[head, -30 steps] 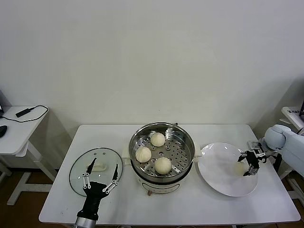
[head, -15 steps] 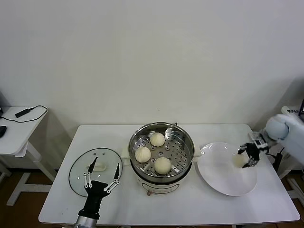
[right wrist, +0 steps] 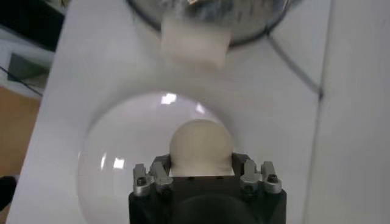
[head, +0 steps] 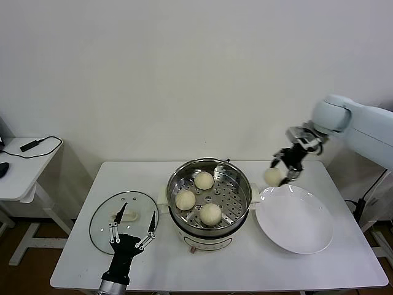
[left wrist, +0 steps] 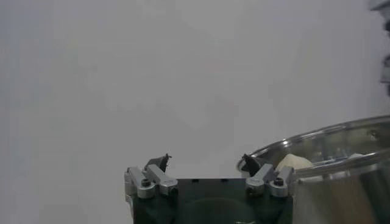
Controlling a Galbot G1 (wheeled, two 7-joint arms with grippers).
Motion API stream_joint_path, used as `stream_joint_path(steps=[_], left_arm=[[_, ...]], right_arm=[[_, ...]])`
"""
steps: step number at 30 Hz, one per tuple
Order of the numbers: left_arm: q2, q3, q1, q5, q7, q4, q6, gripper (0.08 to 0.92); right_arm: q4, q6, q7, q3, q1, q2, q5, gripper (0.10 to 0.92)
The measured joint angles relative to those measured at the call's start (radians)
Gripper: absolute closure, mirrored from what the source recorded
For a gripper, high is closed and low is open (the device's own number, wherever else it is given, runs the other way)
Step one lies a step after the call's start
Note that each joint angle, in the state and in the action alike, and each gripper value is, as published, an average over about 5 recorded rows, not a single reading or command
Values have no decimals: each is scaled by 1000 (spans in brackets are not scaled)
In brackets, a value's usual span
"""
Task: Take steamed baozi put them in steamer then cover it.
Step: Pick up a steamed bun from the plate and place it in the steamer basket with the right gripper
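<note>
Four baozi in all: I count three [head: 198, 196] on the perforated tray inside the steamer [head: 209, 203], and one baozi [head: 273, 176] clamped in my right gripper's [head: 281, 171] fingers, held in the air just right of the steamer, above the white plate's [head: 295, 219] rim. One glass cover [head: 124, 220] lies left of the steamer on the counter [head: 344, 261]; my left gripper [head: 130, 228] hovers over it, fingers apart.
</note>
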Motion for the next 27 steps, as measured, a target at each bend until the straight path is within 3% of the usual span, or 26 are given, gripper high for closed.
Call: stream_joint_path(steps=[10, 27], left_arm=[[-1, -6, -1, 0, -5, 3, -2, 177], [4, -10, -3, -5, -11, 8, -5, 177]], right_arm=[[37, -71, 42, -92, 55, 163, 86, 361], [-36, -101, 109, -148, -20, 298, 69, 360]])
